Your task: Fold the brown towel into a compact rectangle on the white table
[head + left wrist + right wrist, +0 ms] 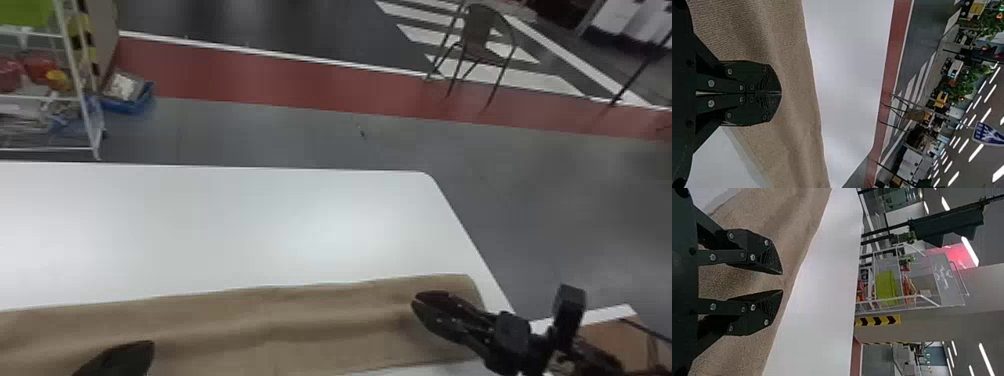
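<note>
The brown towel (280,325) lies on the white surface (240,225) as a long, rumpled band, running beneath the left end effector (149,345) and across to the right end effector (416,301). A soft ridge goes lengthwise between the two, and the cloth's right end is just beside the right end effector, close to the surface's side edge.

The left end effector (781,93) has its two fingers together, only a fine seam running between them — over the cloth, though whether it touches I cannot tell. The right end effector (782,282) has its fingers parted, tips angled toward each other with towel visible in the gap; it comes in over the towel's right part, pointing leftward.

Beyond both end effectors, the surface stretches out past the towel's far edge. Farther off, a white rack (82,90) stands beyond and to the left of the left end effector, with a blue bin (132,106) beside it. A chair (480,47) stands on the floor well beyond the right end effector.
</note>
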Action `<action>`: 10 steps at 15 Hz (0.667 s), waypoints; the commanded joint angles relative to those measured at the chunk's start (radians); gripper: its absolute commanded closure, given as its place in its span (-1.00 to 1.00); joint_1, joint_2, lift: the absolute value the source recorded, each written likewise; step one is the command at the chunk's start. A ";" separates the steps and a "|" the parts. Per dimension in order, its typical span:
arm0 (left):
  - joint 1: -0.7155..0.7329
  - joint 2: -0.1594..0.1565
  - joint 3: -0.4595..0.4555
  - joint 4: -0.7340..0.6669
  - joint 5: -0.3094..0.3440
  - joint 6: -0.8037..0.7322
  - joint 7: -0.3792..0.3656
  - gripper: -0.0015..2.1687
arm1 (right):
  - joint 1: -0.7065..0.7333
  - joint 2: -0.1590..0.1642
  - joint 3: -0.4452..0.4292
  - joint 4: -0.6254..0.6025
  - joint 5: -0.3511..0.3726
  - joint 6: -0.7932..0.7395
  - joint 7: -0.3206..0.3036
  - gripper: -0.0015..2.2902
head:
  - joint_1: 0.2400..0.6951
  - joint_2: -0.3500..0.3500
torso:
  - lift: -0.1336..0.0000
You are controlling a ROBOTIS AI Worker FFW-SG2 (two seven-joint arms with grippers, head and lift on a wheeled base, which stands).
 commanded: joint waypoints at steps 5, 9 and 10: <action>-0.007 0.001 -0.073 0.070 -0.028 -0.143 0.043 0.39 | -0.029 -0.001 0.053 0.089 0.016 -0.120 0.003 -0.25 | 1.00 -1.00 | -0.83; -0.016 0.003 -0.085 0.108 -0.041 -0.173 0.052 0.38 | -0.058 -0.018 0.065 0.135 0.055 -0.108 0.003 -0.25 | 1.00 -1.00 | -0.83; -0.016 0.003 -0.087 0.109 -0.048 -0.173 0.053 0.38 | -0.059 -0.029 0.070 0.143 0.059 -0.102 0.003 -0.25 | 1.00 -1.00 | -0.83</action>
